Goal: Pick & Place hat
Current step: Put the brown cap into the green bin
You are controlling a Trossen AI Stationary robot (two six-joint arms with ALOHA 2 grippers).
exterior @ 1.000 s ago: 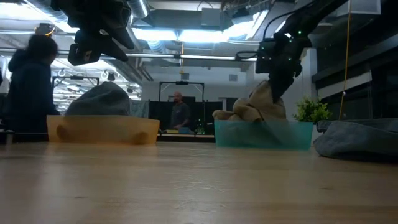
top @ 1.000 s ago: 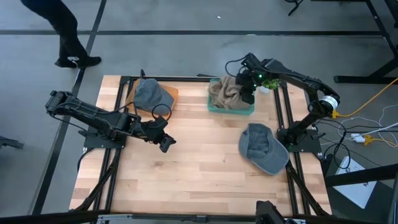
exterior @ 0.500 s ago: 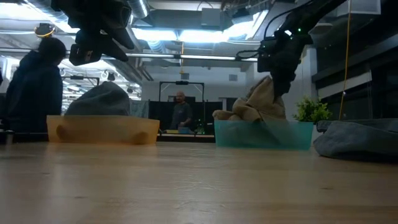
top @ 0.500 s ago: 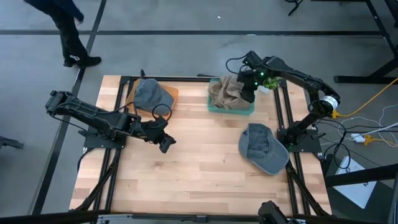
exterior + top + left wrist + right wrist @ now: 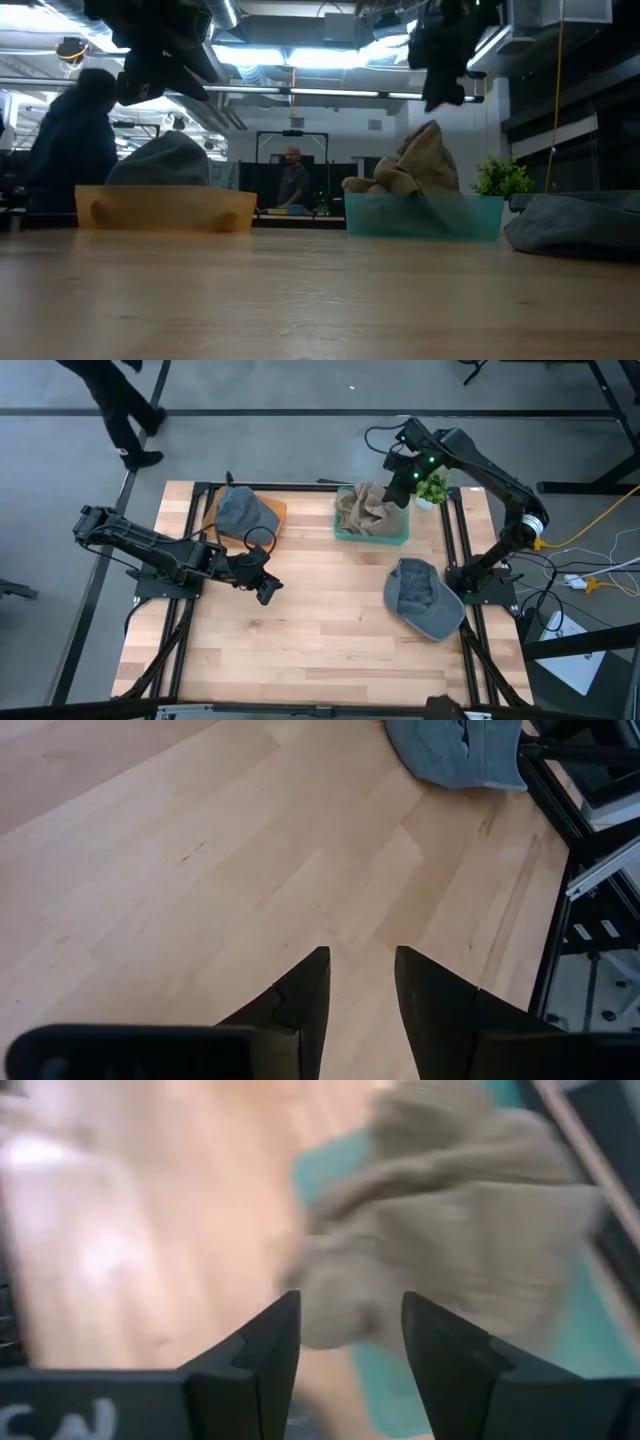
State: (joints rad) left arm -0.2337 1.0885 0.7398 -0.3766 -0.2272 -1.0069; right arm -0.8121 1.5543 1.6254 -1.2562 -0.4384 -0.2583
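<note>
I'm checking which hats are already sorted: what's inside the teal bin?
A crumpled tan hat fills the teal bin, bulging above its rim. Whether anything lies beneath it can't be seen. The right hand, open, hovers over it.

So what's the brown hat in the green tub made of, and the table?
The tan hat looks like soft matte cloth, maybe cotton: it slumps in crumpled folds. The teal bin seems see-through plastic. The table looks like pale wood with a smooth finish: joined planks and grain lines show.
</note>
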